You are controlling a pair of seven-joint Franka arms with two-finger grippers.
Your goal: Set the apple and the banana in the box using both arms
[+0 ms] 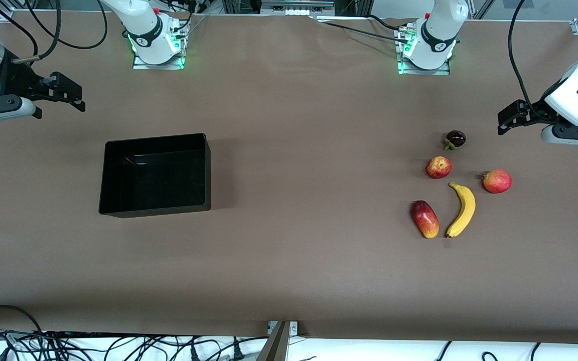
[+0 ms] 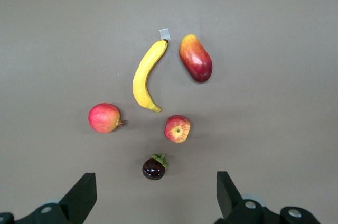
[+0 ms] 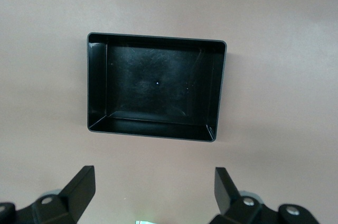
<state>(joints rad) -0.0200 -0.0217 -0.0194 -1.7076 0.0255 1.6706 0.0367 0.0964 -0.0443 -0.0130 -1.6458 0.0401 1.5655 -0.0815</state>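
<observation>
1. Table (image 1: 289, 260): brown, fills the front view. Nothing is packed yet, so the task is at its start.
2. Arms: both are raised at the frame edges. The left gripper (image 1: 512, 118) is at upper right of the front view, over the table just above the fruit cluster, fingers apart and holding nothing. The right gripper (image 1: 65, 93) is at upper left, over the table above the box, fingers likewise spread and empty.
3. Box (image 1: 156, 173): black, empty, left of centre in the front view, at the right arm's end. It sits centred in the right wrist view, box (image 3: 156, 86).
4. Banana (image 1: 462, 209): right side of the front view, lower part of the cluster. Its long axis runs near vertical in frame, bowed toward the right edge, with a mango (image 1: 425, 219) just beside it.
5. Apple (image 1: 438, 167): just above the banana's upper tip in frame, apart from it. A pinkish fruit (image 1: 497, 181) lies toward the right edge and a dark mangosteen (image 1: 455, 139) above.
6. Key relation: both targets are at the left arm's end and well apart from the box. The left gripper is clearly nearer; the apple is the closer target. My guess is the right arm moves first.
</observation>
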